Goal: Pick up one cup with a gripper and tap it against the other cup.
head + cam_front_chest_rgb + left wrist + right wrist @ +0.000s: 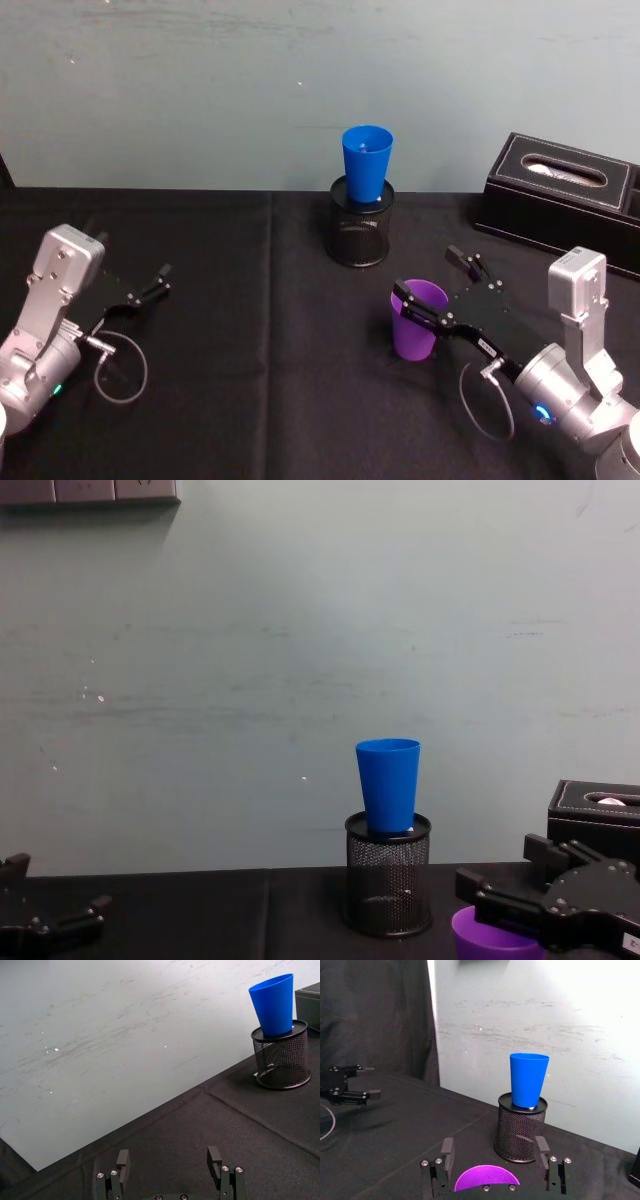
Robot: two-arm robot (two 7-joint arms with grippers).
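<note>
Right gripper [432, 290], fingers spread, is around the upright purple cup [417, 322] near table's front-right. Blue cup [367, 164] stands on mesh holder [360, 232] behind-left. Left gripper [158, 281], also spread, idle w/ nothing.

A purple cup [417, 320] is sitting between the black fingers [421, 312] of the right gripper [436, 284]. Beyond the fingertips, a bright blue cup [366, 163] is standing on a black wire-mesh holder [360, 235]. A black cloth [250, 330] is covering the table.
</note>
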